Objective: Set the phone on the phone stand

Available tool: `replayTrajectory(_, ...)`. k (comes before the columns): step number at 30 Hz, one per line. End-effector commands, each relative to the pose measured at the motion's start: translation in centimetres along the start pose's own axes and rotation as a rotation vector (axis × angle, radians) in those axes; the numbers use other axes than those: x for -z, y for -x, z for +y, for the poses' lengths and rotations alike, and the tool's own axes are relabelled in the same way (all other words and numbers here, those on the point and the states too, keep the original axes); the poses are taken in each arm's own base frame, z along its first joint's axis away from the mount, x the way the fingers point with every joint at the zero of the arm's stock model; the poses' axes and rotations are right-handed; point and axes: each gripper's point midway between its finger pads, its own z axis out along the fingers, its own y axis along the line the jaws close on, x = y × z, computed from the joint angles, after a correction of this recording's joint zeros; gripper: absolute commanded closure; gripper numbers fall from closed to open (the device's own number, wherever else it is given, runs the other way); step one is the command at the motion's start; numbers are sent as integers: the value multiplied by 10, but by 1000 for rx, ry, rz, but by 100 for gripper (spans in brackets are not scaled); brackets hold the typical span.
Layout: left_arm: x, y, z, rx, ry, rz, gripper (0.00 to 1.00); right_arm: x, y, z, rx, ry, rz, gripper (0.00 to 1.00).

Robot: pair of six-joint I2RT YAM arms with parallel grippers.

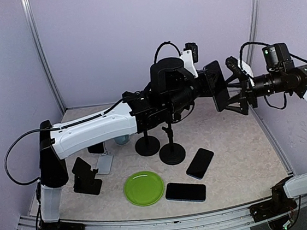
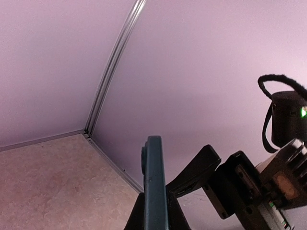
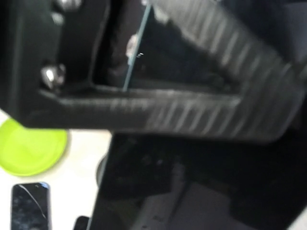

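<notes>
Over the far right of the table [image 1: 227, 140], the left arm [image 1: 94, 129] stretches across and upward. Its left gripper [image 1: 209, 84] is clamped tight on the phone [image 1: 218, 89], which is upright in the air, well above the tabletop. Facing it, the right gripper [image 1: 233, 90] has its fingers spread wide, one above and one below the phone's far side. Whether they touch it is hard to say, since the right wrist view is mostly a dark blur. At the near left stands the black phone stand [image 1: 86, 177], well apart from the held phone. Two round-based stands [image 1: 172, 154] sit mid-table beneath the arm. A green plate [image 1: 143, 188] lies near the front, with two dark phones [image 1: 186, 192] flat just to its right.
</notes>
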Motion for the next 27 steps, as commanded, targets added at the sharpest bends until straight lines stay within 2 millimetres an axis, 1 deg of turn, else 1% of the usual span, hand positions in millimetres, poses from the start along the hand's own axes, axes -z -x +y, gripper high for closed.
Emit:
replayTrajectory(1, 49, 75, -38, -89, -115, -104, 100, 27, 40, 13, 77, 65, -122, 0)
replayTrajectory(2, 58, 75, -36, -113, -114, -87, 100, 31, 45, 13, 83, 75, -134, 0)
replayTrajectory(4, 78, 82, -37, -149, -115, -71, 100, 32, 51, 11, 87, 97, -145, 1)
replayTrajectory(6, 98, 87, -34, -180, -110, -51, 100, 27, 52, 7, 81, 120, -147, 3)
replayTrajectory(8, 118, 87, -31, -218, -101, -22, 100, 17, 47, 3, 61, 157, -142, 8)
replayTrajectory(10, 137, 86, -29, -252, -95, 2, 100, 1, 38, -3, 35, 198, -130, 15)
replayTrajectory(11, 151, 91, -29, -269, -96, 3, 100, -7, 34, -6, 20, 215, -122, 18)
replayTrajectory(12, 161, 90, -28, -290, -93, 16, 100, -15, 30, -8, 7, 230, -117, 21)
replayTrajectory(15, 185, 85, -16, -342, -44, 67, 100, -40, 20, -13, 1, 258, -85, 25)
replayTrajectory(18, 204, 80, -1, -372, 25, 121, 100, -67, 7, -11, 46, 272, -27, 28)
replayTrajectory(22, 226, 77, 3, -392, 73, 138, 100, -97, -12, -13, 79, 287, 30, 29)
replayTrajectory(24, 233, 75, 3, -394, 94, 138, 100, -108, -19, -16, 80, 296, 45, 29)
replayTrajectory(27, 240, 70, 5, -388, 115, 137, 100, -117, -19, -13, 73, 340, 22, 28)
